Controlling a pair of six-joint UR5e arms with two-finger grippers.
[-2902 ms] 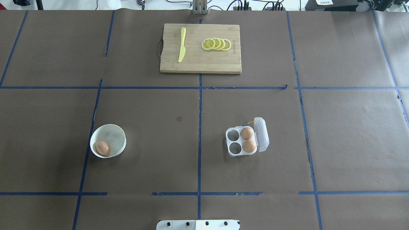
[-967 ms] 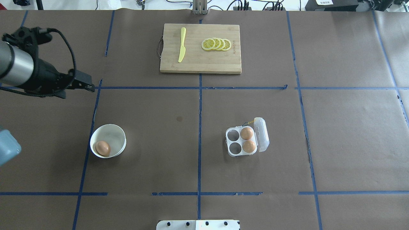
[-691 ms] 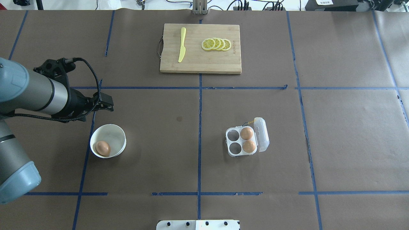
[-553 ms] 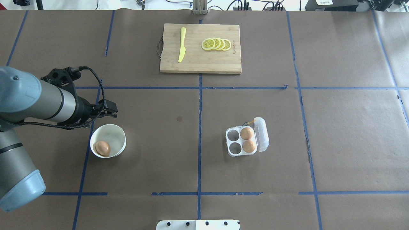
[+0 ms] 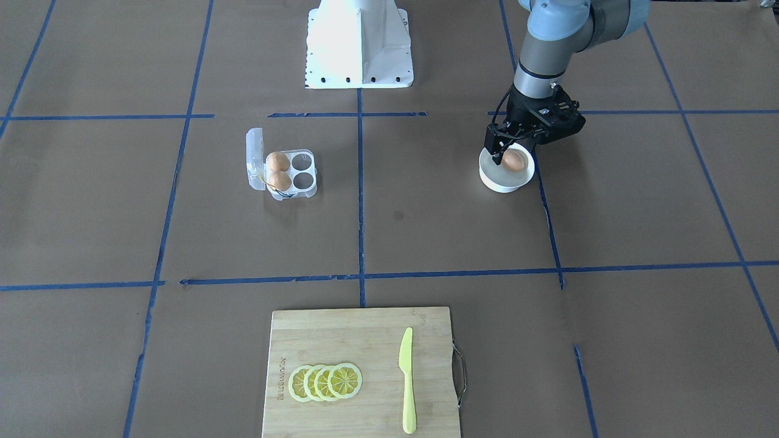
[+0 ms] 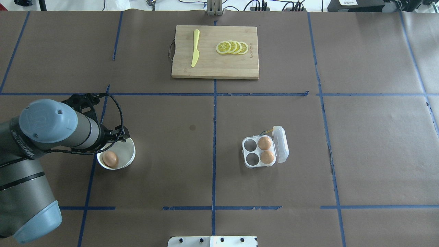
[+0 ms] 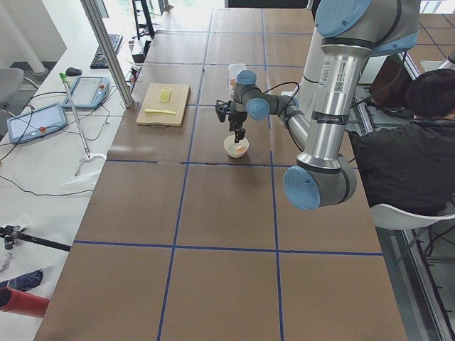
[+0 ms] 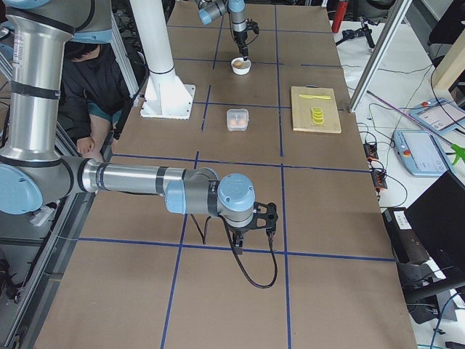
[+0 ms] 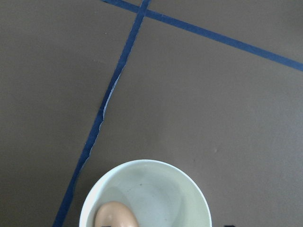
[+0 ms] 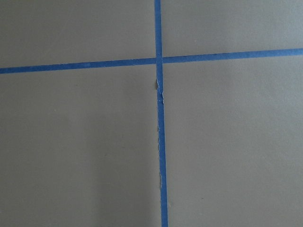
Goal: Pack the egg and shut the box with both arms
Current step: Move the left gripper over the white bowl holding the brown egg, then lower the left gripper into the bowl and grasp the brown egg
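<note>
Left end effector (image 5: 511,150) hovers over the bowl (image 5: 504,186), fingers apart: the egg (image 5: 514,160) looks light, slick and brittle, so pinch gently across its middle.

A robot lab: jointed arms (image 7: 330,92) on a white base (image 5: 359,45) at a table (image 6: 377,154) papered brown, gridded with blue tape (image 6: 214,137); metal posts (image 7: 106,50), control tablets (image 7: 34,122) alongside; cables (image 6: 255,4) at the far edge; a seated person (image 7: 398,160) near the base.
</note>
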